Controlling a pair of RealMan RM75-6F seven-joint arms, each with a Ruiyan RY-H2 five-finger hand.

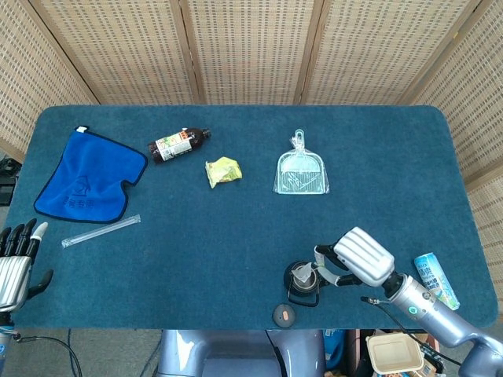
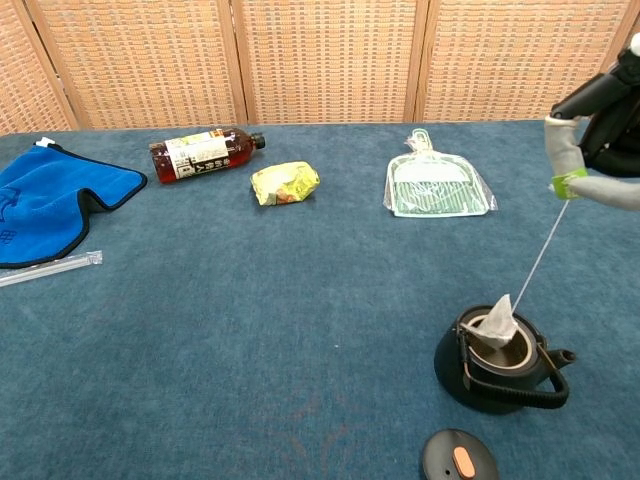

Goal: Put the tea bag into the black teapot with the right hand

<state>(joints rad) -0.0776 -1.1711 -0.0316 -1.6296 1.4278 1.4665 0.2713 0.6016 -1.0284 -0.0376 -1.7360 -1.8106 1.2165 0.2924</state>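
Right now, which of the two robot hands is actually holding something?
The right hand, beside the black teapot: it pinches the tea bag's green tag, the bag dangling into the pot. The left hand holds nothing at the table's edge.

Seen from above: blue-carpeted worktop (image 1: 236,236) before wicker screens. Near the front edge, black teapot (image 1: 302,283) open, tea bag (image 1: 302,273) at its mouth, round lid (image 1: 284,315) just beside it. Right hand (image 1: 355,260) hovering close to the pot's right. Left hand (image 1: 16,263) at the far left edge, fingers apart, holding nothing. Further back: blue cloth (image 1: 88,177), brown bottle (image 1: 178,144), yellow packet (image 1: 222,170), wrapped dustpan (image 1: 301,169).
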